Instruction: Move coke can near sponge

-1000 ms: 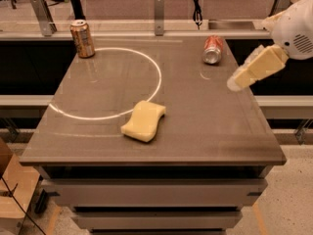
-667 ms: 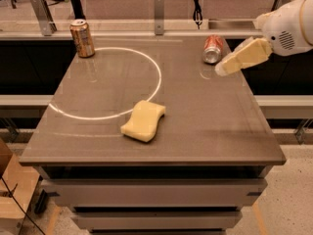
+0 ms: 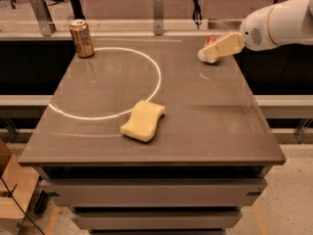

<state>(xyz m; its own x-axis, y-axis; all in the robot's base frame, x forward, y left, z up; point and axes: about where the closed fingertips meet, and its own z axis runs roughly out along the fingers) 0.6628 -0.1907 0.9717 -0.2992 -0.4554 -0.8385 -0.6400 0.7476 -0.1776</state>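
Observation:
The coke can [image 3: 211, 39] sits near the table's far right edge, mostly hidden behind my gripper; only a bit of red shows above it. My gripper [image 3: 209, 54], cream-coloured on a white arm reaching in from the right, is still higher than the can and overlaps it in view. The pale yellow sponge [image 3: 143, 121] lies flat on the table's front middle, well apart from the can and to its front left.
A brownish-orange can [image 3: 81, 38] stands upright at the far left corner. A white circle line [image 3: 157, 77] is marked on the grey table [image 3: 215, 116]. A rail with metal posts [image 3: 158, 6] runs behind the table. A drop lies past the table's edges.
My gripper has moved left and away from the camera, from beside the coke can to right over it, so that it now covers most of the can. The sponge and other can have not moved.

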